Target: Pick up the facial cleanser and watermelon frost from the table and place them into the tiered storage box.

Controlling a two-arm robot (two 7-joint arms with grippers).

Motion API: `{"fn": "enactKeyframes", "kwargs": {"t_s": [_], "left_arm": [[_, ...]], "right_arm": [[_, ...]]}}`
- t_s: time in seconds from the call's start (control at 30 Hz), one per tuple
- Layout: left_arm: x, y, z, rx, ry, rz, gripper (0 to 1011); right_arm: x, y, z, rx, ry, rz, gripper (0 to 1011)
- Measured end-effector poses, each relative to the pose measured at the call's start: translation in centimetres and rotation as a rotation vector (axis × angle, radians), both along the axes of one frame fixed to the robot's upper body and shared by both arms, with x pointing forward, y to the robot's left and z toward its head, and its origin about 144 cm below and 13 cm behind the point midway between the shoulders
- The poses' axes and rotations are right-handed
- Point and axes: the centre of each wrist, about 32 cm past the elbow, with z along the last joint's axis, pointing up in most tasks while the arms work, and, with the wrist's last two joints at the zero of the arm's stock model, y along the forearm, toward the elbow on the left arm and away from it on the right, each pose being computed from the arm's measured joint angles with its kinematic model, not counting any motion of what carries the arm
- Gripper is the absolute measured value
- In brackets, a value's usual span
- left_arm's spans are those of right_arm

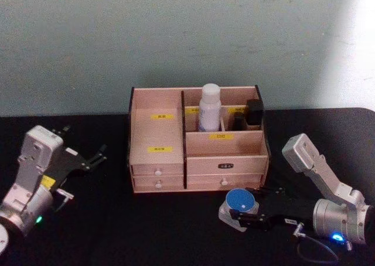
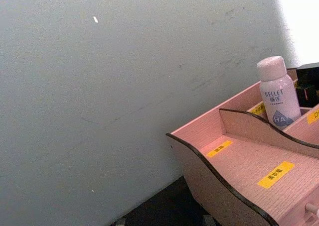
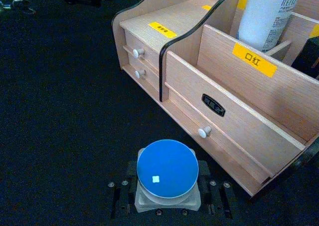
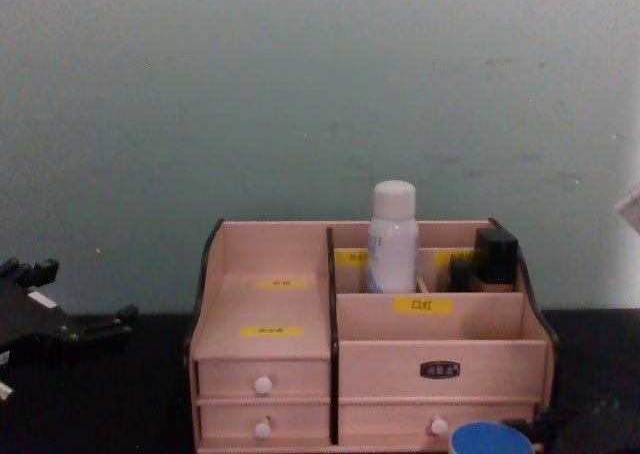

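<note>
Black worktop (image 1: 117, 231) below me and a pale green wall (image 1: 176, 37) behind set the scene. My right fingers (image 3: 168, 202) are closed against both sides of the blue-lidded jar (image 3: 168, 169), which I take for one of the two things to be stored. I cannot tell whether its base has left the surface. Just ahead of these fingers stands the tiered storage box (image 1: 225, 152), its lower drawer knob (image 3: 202, 132) nearly facing the jar. To do this well I would keep my grip firm and low on the jar's body and rise straight up until the base is above the front wall. Only then would I travel forward, or the jar may knock the drawer front. The open bay in front of the yellow label looks the easiest drop. Farther back stand a white bottle (image 1: 210, 108) and a dark item (image 1: 254, 113), so I should stop short of them, lower gently, then release. Far off to the side, my left fingers (image 1: 99, 156) hang spread and hold nothing.
</note>
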Motion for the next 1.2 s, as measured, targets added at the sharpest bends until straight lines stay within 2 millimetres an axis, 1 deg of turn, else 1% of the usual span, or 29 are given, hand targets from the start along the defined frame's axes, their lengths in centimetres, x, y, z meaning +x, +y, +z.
{"fn": "enactKeyframes", "kwargs": {"t_s": [0.33,0.53,0.77,0.93,1.07,1.2], "left_arm": [[0.0,0.0,0.0,0.0,0.0,0.0,1001],[0.0,0.0,0.0,0.0,0.0,0.0,1001],[0.0,0.0,0.0,0.0,0.0,0.0,1001],[0.0,0.0,0.0,0.0,0.0,0.0,1001],[0.0,0.0,0.0,0.0,0.0,0.0,1001],[0.0,0.0,0.0,0.0,0.0,0.0,1001]], "right_arm": [[-0.2,0.0,0.1,0.003,-0.001,0.002,712],[-0.6,-0.2,0.9,0.015,-0.019,0.005,712],[-1.2,-0.3,2.8,0.028,-0.049,0.021,712],[-1.1,-0.2,4.1,0.043,-0.068,0.032,712],[-0.4,0.0,5.5,0.054,-0.099,0.04,712],[0.5,0.6,6.2,0.06,-0.116,0.045,712]]}}
